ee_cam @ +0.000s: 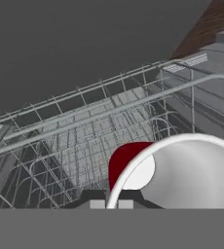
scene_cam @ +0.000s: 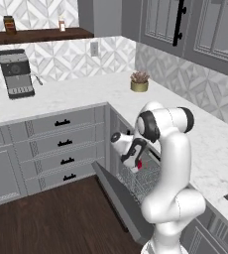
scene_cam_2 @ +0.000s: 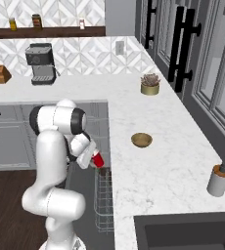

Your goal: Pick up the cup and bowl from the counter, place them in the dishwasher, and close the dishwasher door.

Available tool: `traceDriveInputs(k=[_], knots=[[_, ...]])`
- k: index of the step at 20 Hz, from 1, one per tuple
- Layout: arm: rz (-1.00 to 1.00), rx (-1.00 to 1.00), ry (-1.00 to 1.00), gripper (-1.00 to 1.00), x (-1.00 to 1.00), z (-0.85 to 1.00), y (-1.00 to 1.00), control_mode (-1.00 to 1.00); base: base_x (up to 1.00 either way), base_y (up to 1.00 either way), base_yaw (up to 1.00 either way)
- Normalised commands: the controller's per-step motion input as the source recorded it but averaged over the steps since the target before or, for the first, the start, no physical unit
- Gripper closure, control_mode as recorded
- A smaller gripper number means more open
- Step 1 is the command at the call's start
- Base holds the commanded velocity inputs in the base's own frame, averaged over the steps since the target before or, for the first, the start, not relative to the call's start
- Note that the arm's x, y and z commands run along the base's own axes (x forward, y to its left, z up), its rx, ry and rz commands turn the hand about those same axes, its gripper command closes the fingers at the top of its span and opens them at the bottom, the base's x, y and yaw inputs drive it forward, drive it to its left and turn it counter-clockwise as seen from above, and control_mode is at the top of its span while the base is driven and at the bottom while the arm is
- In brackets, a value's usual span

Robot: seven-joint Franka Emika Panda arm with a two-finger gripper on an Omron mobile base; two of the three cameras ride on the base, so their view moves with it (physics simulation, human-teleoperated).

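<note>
Right up against the hand camera is the cup point(ee_cam: 182, 170), white inside and rim facing the lens with a sliver of red wall showing past it. The end effector point(ee_cam: 111, 203) is clamped on it, dark finger tips at the near rim, and the whole thing hangs over the wire rack point(ee_cam: 99, 131) of the dishwasher point(scene_cam: 136, 173).

Going left to right in the right base view: the arm bends down at the left, the cup point(scene_cam_2: 99, 159) peeks out red at the end effector point(scene_cam_2: 92, 157) just above the rack point(scene_cam_2: 103, 200), then the counter point(scene_cam_2: 173, 146) carries the bowl point(scene_cam_2: 142, 139), untouched and well apart from the edge, with a potted plant point(scene_cam_2: 150, 84) far behind it and a soap bottle point(scene_cam_2: 218, 179) near the sink at the right. The dishwasher door point(scene_cam: 121, 198) lies folded down and open.

So I'd say we're at the drop-off for the cup, roughly a third of the job. To do it well I'd lower until the base nearly touches the wires before letting go, since dropping from height onto a grid will probably bounce or tip it. Aim for the middle of the rack rather than the raised side rail, open the fingers just enough, then lift straight up so nothing snags. Bowl next, door last.
</note>
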Motion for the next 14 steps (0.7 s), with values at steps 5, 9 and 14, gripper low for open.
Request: traceDriveInputs(k=[5,9,14], knots=[[0.16,-0.05,-0.05,1.0,0.28,-0.45,-0.31,-1.0,0.0,0.0,0.0],[0.13,-0.04,-0.07,1.0,0.24,-0.45,-0.12,-1.0,0.0,0.0,0.0],[0.05,0.0,-0.04,1.0,0.35,-0.57,-0.16,-1.0,0.0,0.0,0.0]])
